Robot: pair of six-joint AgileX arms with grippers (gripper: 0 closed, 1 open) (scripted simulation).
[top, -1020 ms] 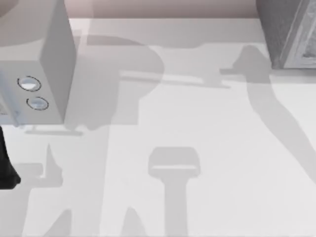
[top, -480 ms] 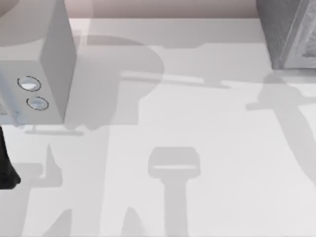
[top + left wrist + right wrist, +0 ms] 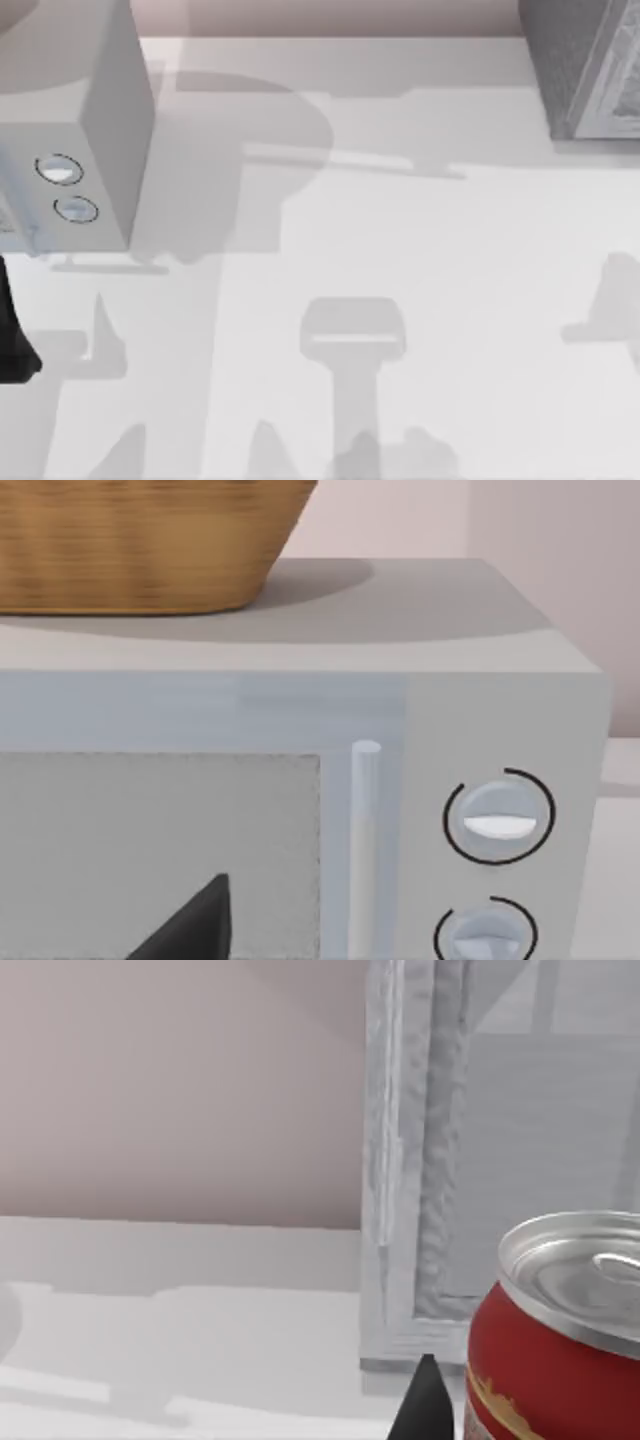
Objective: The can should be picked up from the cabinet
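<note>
1. At the table's left, the microwave [image 3: 70,150] is sitting with a basket [image 3: 140,540] on top; the left arm [image 3: 12,335] is idling just beside it, at the left edge; a dark fingertip [image 3: 195,920] is showing before the door; whether the left gripper is released or clenched cannot be told.
2. The table [image 3: 420,260] in the middle is carrying shadows.
3. At the far right, the cabinet [image 3: 585,70] is standing; the can [image 3: 560,1330] is showing upright, close to the right wrist camera, with the cabinet frame behind it; one fingertip [image 3: 425,1400] is lying beside it; whether the right gripper is grasping it cannot be told.
4. Risk, as a judgement: a weak or off-centre grip is likely letting the smooth can slip or tip; a swing near the frame could knock it loose.
</note>
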